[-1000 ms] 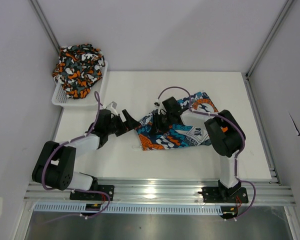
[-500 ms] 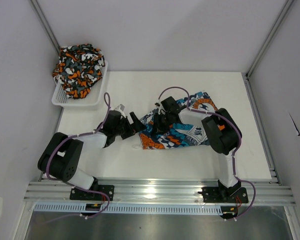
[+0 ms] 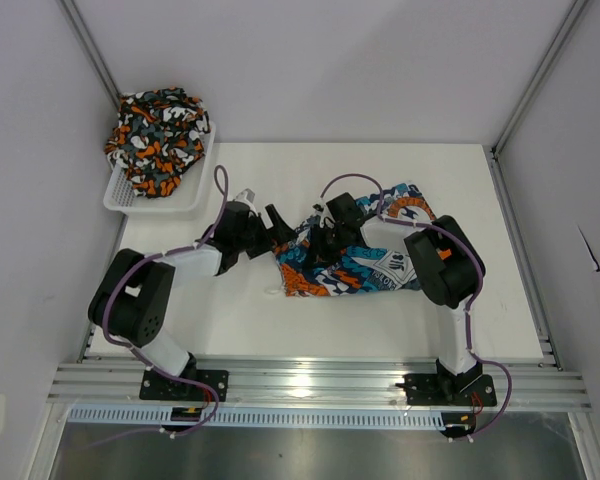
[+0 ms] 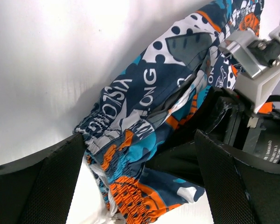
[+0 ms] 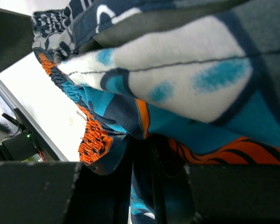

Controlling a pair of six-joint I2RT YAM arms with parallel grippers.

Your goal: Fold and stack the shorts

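Note:
The teal-blue, orange and white patchwork shorts (image 3: 355, 262) lie crumpled mid-table. My right gripper (image 3: 325, 240) is shut on a fold of them near their left part; in the right wrist view (image 5: 151, 186) dark cloth is pinched between the closed fingers. My left gripper (image 3: 277, 226) is open at the shorts' left edge. In the left wrist view (image 4: 140, 186) the gathered orange waistband (image 4: 130, 186) lies between the wide-apart fingers (image 4: 32, 186). The camouflage shorts (image 3: 158, 135) sit bunched in the basket at the back left.
The white mesh basket (image 3: 130, 197) stands at the table's back left corner. Grey walls and metal posts enclose the table on three sides. The right arm's white wrist block (image 4: 254, 56) is close in front of my left gripper.
My left arm has swung right and farther back, bringing its open gripper up to the waistband edge of the patchwork shorts. The right gripper has held its grip and barely moved.

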